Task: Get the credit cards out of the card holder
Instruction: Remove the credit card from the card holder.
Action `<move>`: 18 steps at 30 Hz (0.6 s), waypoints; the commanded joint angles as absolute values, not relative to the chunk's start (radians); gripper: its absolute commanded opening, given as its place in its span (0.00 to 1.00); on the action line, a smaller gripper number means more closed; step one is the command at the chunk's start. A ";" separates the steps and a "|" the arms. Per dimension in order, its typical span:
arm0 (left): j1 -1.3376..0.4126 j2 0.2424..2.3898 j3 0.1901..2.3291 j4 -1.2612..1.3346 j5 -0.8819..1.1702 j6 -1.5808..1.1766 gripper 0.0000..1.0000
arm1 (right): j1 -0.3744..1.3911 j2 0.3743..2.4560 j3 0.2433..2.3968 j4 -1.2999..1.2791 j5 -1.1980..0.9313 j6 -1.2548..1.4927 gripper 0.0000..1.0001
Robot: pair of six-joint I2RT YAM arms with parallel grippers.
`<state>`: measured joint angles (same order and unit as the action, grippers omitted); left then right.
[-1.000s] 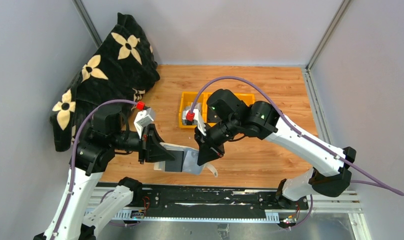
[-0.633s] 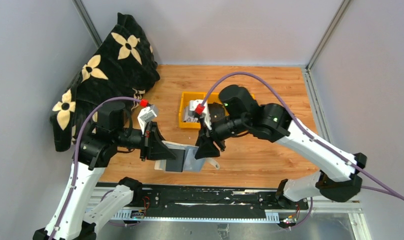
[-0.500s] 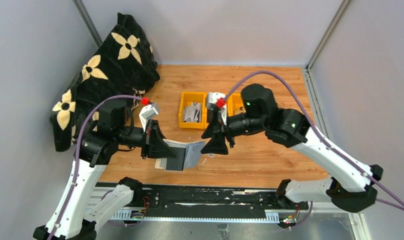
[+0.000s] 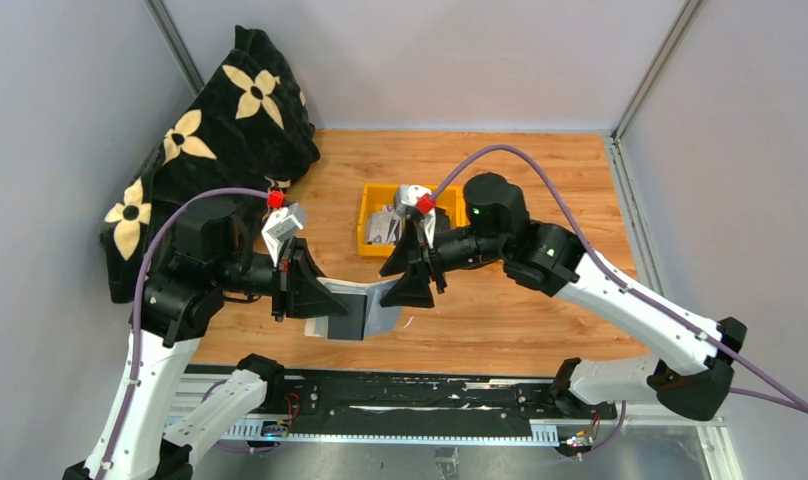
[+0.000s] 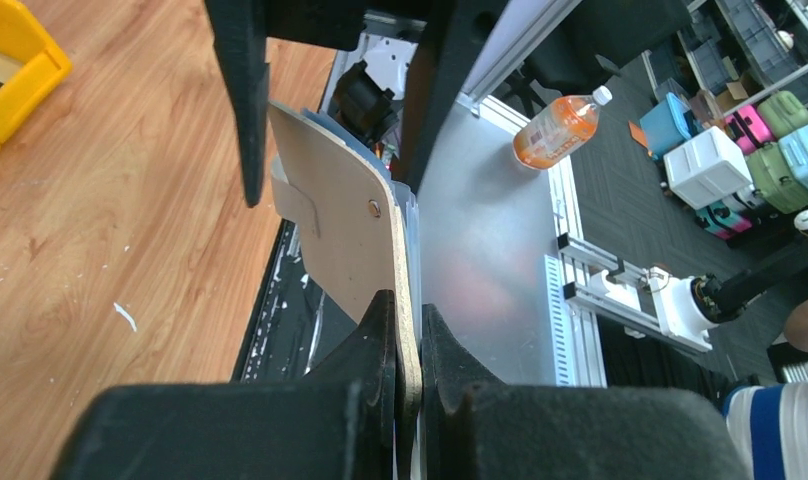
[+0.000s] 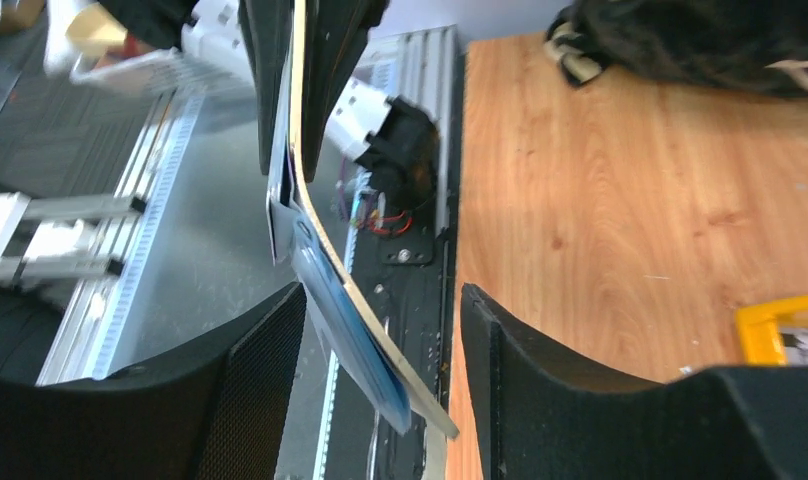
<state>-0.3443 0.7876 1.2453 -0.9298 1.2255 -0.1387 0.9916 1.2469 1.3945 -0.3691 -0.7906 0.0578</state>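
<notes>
— Progress?
— My L gripper (image 4: 318, 296) pinched the card holder (image 4: 370, 315) over the table's near edge. My R gripper (image 4: 404, 279) gaped astride its flap. Some credit cards (image 4: 385, 226) apparently lay in the far yellow bin (image 4: 363, 215); whether more were left inside, unclear.

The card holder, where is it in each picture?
Top external: the card holder is low down, a little left of the middle.
Left wrist: in the centre, standing on edge, pinched in the left gripper.
Right wrist: left of centre, seen edge-on, inside the open right gripper.
Shared landmark: the yellow bin shows in all three views.
</notes>
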 commanded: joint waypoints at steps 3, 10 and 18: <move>-0.347 0.765 1.241 -0.912 1.159 -0.201 0.00 | 0.976 1.024 1.309 -0.110 -0.519 0.199 0.60; -0.347 0.647 1.038 -0.410 1.023 -0.609 0.00 | 0.980 0.985 1.169 0.121 -0.638 0.467 0.55; -0.348 0.656 1.075 -0.447 1.030 -0.606 0.00 | 1.019 1.090 1.099 0.254 -0.709 0.590 0.53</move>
